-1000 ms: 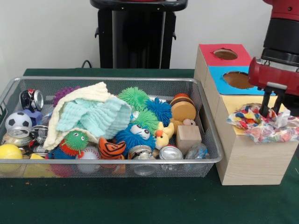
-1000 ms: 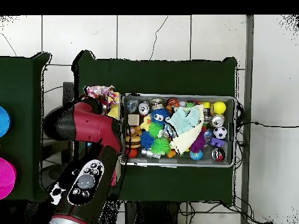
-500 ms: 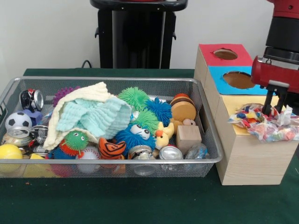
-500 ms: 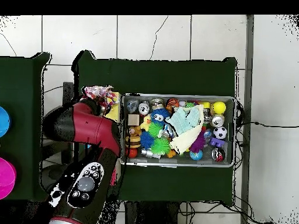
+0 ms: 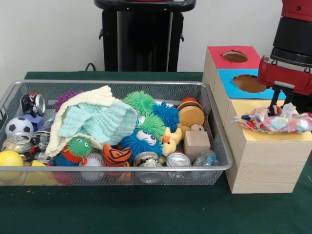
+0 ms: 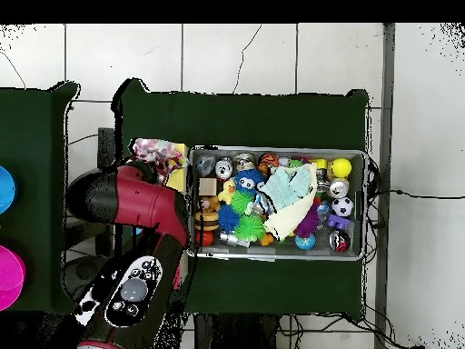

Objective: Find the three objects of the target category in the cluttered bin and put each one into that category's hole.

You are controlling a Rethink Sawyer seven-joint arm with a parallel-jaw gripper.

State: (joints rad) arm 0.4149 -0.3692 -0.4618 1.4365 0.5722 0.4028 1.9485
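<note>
A white cloth with multicoloured polka dots (image 5: 273, 122) lies bunched across the yellow top (image 5: 244, 108) of the pale wooden box and covers its hole. My gripper (image 5: 282, 108) comes down from the red arm at the right and is shut on a raised fold at the back of the cloth. The cloth also shows in the overhead view (image 6: 156, 150), beside the arm. The wire mesh bin (image 5: 112, 168) stands to the left of the box, full of toys. No other dotted cloth shows in it.
A cream waffle cloth (image 5: 97, 95) and a mint-green one (image 5: 100, 119) lie heaped in the bin among spiky balls, cans, a wooden block (image 5: 196, 143) and a rubber duck (image 5: 170, 141). The blue-topped hole (image 5: 248, 83) and red-topped hole (image 5: 235, 56) lie behind the yellow top.
The gripper has stayed at about the same height and shifted back. The dotted cloth, which hung over the box's front edge, now sits drawn up flat on the yellow top.
</note>
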